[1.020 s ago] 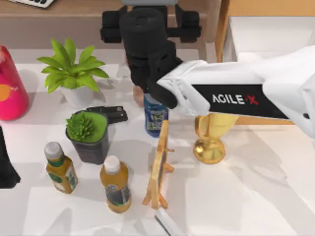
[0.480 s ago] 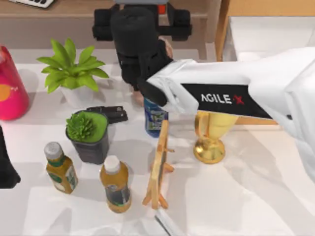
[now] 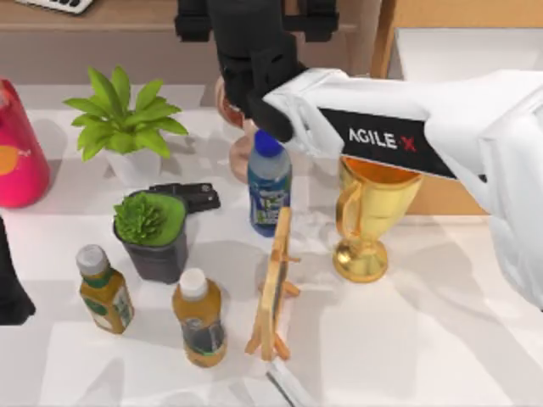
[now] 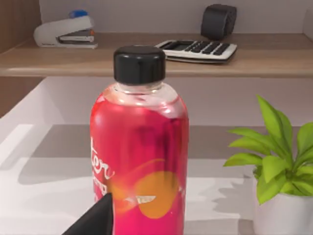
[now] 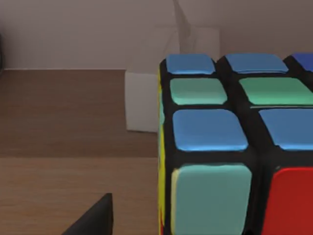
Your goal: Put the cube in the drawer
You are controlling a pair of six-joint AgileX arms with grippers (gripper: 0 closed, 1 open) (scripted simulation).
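Right arm was stretched across the table from the right, its gripper (image 3: 254, 38) over the brown wooden shelf (image 3: 102, 25) at the back, top centre of the top view. From above only the black wrist body showed; couldn't tell from any view whether the fingers were closed on anything.

Right wrist view had the cube (image 5: 234, 147) very close in front of the camera: black grid, blue, green and red squares, a sliver of yellow down one side. Wood surface lay beside and behind it, so my read is the cube sat on the shelf or was just off it. Can't tell which, and can't confirm contact with the fingers.

The drawer (image 3: 386, 59) was at the back right, light wood wall and white inside, partly under the arm. No cube in the part I could see.

Progress, as a judgement: early. Gripper was at the cube; grasp unconfirmed, carry to the drawer and release both left.

Clutter along that path: blue-capped bottle (image 3: 269, 191), gold trophy (image 3: 371, 216).

Left arm parked at the table's left edge, facing a pink bottle (image 4: 139, 147).
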